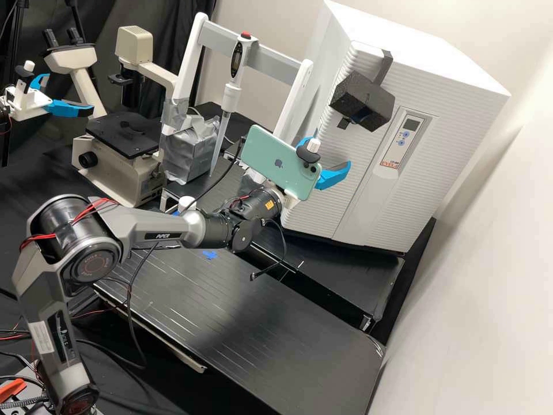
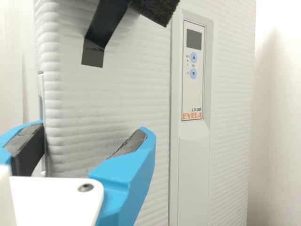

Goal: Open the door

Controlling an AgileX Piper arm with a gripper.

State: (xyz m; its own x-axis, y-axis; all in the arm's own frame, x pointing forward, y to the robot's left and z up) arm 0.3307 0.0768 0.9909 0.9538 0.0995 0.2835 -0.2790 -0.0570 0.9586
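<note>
- Closest to my high camera, a loose black cable [image 1: 285, 245] hangs in a loop off the wrist; if I swing back with the door, it could snag and drag on me
- The green phone [image 1: 276, 164] sits beside the gripper, so a wide turn of the wrist might knock it on the white frame [image 1: 187, 75]
- My jaws [image 2: 92, 128] are spread with nothing between them, one blue finger by the door's side edge [image 2: 52, 89], the other before its ribbed face; I can't tell if either touches, and a poor angle would make them skate off
- The door [image 2: 115, 99] stands at the front of the white cabinet [image 1: 429, 63] and looks shut; pulling off-line could drag the whole box
- Farther up, the dark foam block [image 1: 362, 102] juts out on its strap [image 2: 106, 26], and lifting too high risks bumping it loose
</note>
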